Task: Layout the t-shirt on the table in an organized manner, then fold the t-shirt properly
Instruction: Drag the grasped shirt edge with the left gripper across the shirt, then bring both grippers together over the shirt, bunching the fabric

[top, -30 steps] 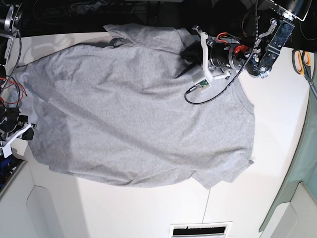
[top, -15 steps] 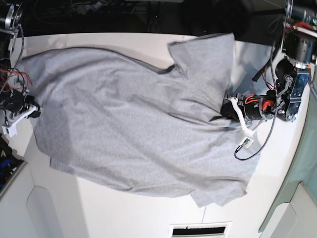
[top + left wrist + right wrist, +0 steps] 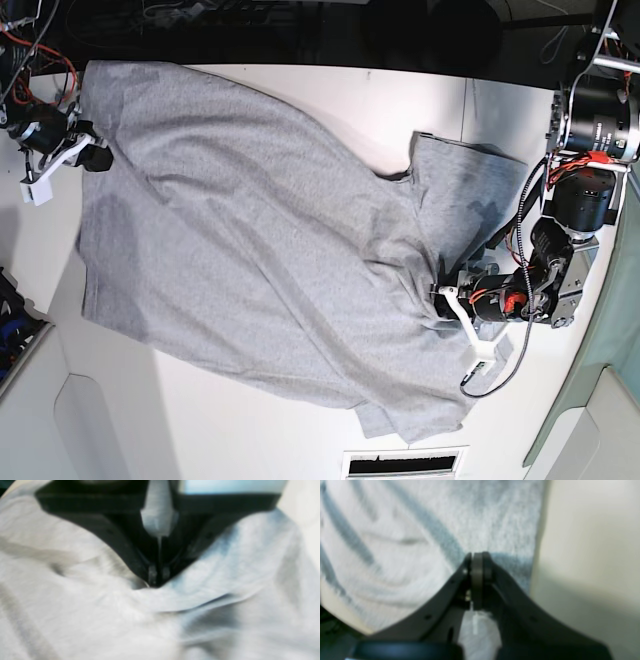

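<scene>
One t-shirt, heather-grey soft knit, plain side up, spread slantwise over most of the matte white table, creases gathering at lower right. Left gripper, lower right of the base view, is clamped on bunched cloth; right gripper, upper left, pinches an edge, seemingly to draw the shirt taut.

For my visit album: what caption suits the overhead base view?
Two grippers, left and right, pinch a grey t-shirt over a white table.
</scene>
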Robot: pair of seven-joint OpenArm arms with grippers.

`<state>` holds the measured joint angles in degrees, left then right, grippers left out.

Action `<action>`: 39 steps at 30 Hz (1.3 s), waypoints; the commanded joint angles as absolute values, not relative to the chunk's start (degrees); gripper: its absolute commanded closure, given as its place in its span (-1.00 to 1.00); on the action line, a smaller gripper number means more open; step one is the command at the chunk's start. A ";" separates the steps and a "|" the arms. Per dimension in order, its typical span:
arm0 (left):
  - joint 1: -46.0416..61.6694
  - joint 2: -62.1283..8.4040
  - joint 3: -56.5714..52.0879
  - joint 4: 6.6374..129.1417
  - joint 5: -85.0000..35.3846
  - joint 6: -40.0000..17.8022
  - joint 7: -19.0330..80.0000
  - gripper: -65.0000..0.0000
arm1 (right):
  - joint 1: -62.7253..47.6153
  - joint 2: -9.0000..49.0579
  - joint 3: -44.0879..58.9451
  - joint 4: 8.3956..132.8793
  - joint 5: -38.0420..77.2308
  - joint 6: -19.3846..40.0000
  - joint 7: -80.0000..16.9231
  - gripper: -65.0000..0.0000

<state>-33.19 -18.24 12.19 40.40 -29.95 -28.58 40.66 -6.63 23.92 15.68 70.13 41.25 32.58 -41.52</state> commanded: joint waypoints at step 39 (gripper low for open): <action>-17.93 -19.07 11.99 55.55 -32.49 -33.63 46.11 0.96 | 26.65 16.38 14.83 45.63 20.53 31.75 -33.47 1.00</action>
